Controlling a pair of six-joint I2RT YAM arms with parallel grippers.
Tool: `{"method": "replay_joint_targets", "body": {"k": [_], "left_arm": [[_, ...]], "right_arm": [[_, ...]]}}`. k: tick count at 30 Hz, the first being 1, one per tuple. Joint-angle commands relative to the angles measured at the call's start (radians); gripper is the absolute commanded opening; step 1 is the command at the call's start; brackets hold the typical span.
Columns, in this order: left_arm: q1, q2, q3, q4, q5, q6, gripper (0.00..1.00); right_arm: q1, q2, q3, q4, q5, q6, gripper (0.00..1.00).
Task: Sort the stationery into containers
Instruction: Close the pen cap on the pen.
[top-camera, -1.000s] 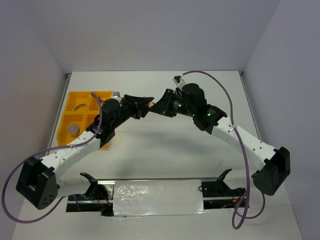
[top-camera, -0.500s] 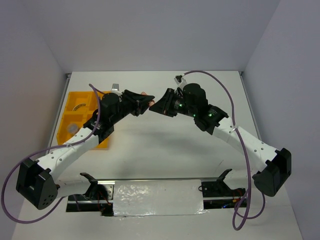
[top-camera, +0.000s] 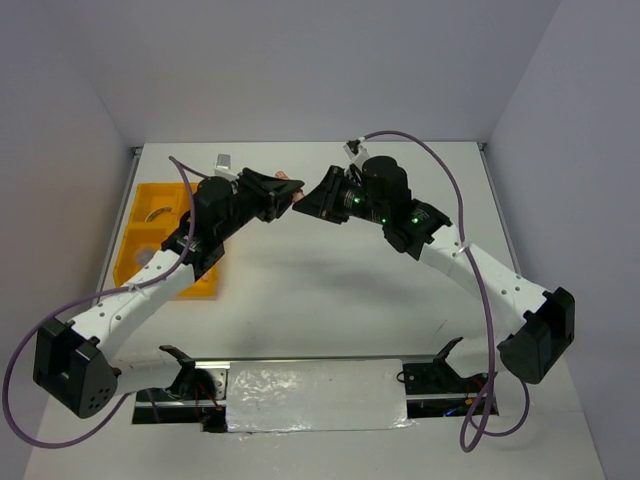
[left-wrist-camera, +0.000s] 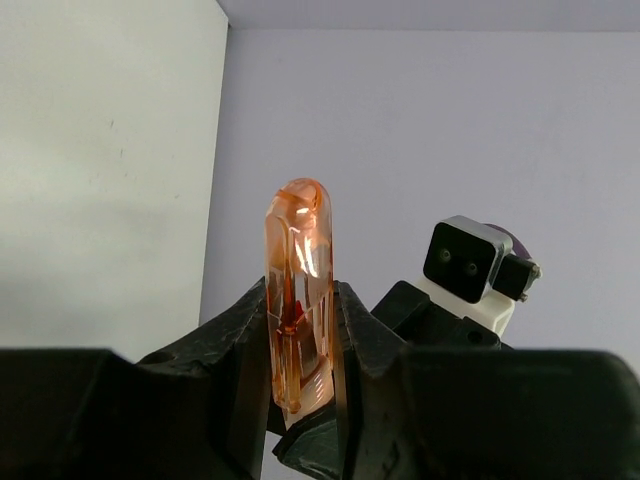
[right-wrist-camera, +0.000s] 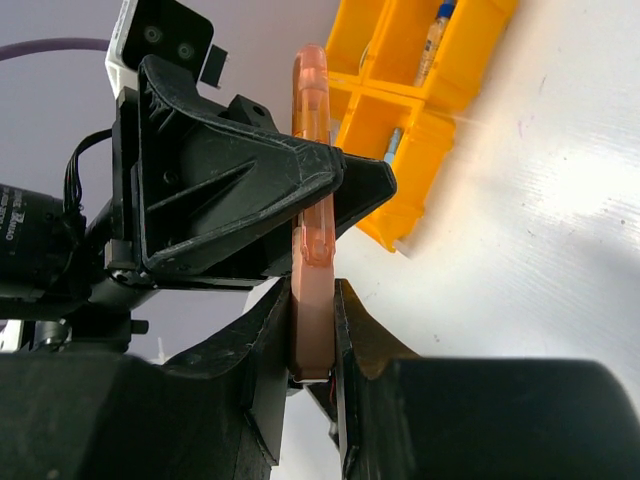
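An orange translucent clip-like piece (left-wrist-camera: 298, 250) is held up in the air between both grippers. My left gripper (left-wrist-camera: 300, 305) is shut on one end of it. My right gripper (right-wrist-camera: 312, 292) is shut on the other end (right-wrist-camera: 312, 330). In the top view the two grippers, left (top-camera: 278, 192) and right (top-camera: 308, 200), meet tip to tip over the far middle of the table, with the orange piece (top-camera: 290, 183) just showing between them. The yellow-orange tray (top-camera: 135, 240) lies at the left, and a clear bottle with a blue cap (right-wrist-camera: 435, 38) rests in one compartment.
A beige tape ring (top-camera: 155, 212) lies in a far compartment of the tray. The left arm (top-camera: 190, 255) crosses over the tray's right side. White walls stand close at the left, back and right of the table (top-camera: 380, 290).
The left jaws have narrowed onto the orange piece that the right gripper held. Both grippers have moved together toward the far side of the table.
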Motion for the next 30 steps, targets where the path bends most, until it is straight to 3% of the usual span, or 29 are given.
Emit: {"method": "replay_joint_targets", "body": {"k": [1,15,18,19,27,30], "left_arm": [[-0.017,-0.024,0.031,0.025,0.053,0.043,0.09],[-0.017,-0.052,0.016,0.097,0.107,0.058,0.00],[-0.019,-0.041,0.028,0.132,0.137,0.070,0.00],[-0.020,-0.037,0.029,0.154,0.146,0.072,0.00],[-0.020,-0.057,0.034,0.134,0.174,0.161,0.00],[-0.020,-0.072,0.020,0.126,0.174,0.173,0.00]], "right_arm": [[0.001,0.050,0.081,0.089,-0.016,-0.025,0.00],[-0.005,0.145,0.072,0.421,-0.127,-0.060,0.04],[-0.007,0.173,0.103,0.403,-0.130,-0.082,0.09],[-0.008,0.182,0.115,0.405,-0.137,-0.085,0.18],[-0.022,0.167,0.023,0.520,-0.202,-0.067,0.31],[-0.028,0.133,-0.024,0.587,-0.213,-0.061,0.32]]}}
